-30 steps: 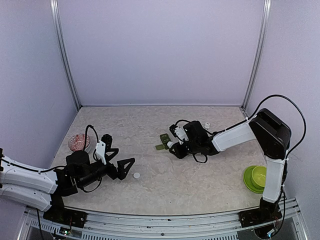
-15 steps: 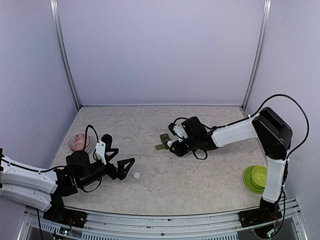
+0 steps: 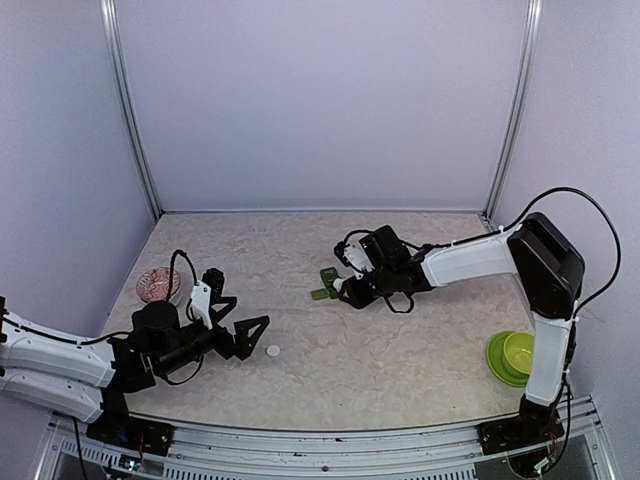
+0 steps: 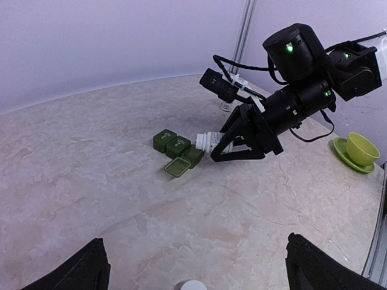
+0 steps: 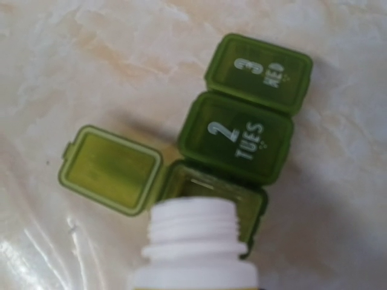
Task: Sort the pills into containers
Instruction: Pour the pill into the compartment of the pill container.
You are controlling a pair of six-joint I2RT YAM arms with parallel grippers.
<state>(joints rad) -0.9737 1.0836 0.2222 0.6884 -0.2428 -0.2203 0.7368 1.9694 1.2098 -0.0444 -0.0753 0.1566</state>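
— Now, report task progress.
— Judged early. Observe right gripper (image 4: 221, 144) clamped on white pill bottle (image 5: 193, 241), tipped neck-down over open end compartment (image 5: 248, 199) of green pill organizer (image 4: 178, 145). Detect no pill in that compartment, though partly hidden by the bottle neck. Note TUES lid (image 5: 242, 139) and WED lid (image 5: 260, 72) shut. Expect pouring and the remaining compartments still to do.
— Confirm left side.
— Find left gripper (image 3: 250, 310) spread wide, grasping nothing, hovering just beside white cap (image 3: 272, 350) on table (image 3: 350, 380).
— Compare against a second ago.
— Find right wrist raised slightly, bottle kept at the organizer. Record no shift for left gripper or cap.
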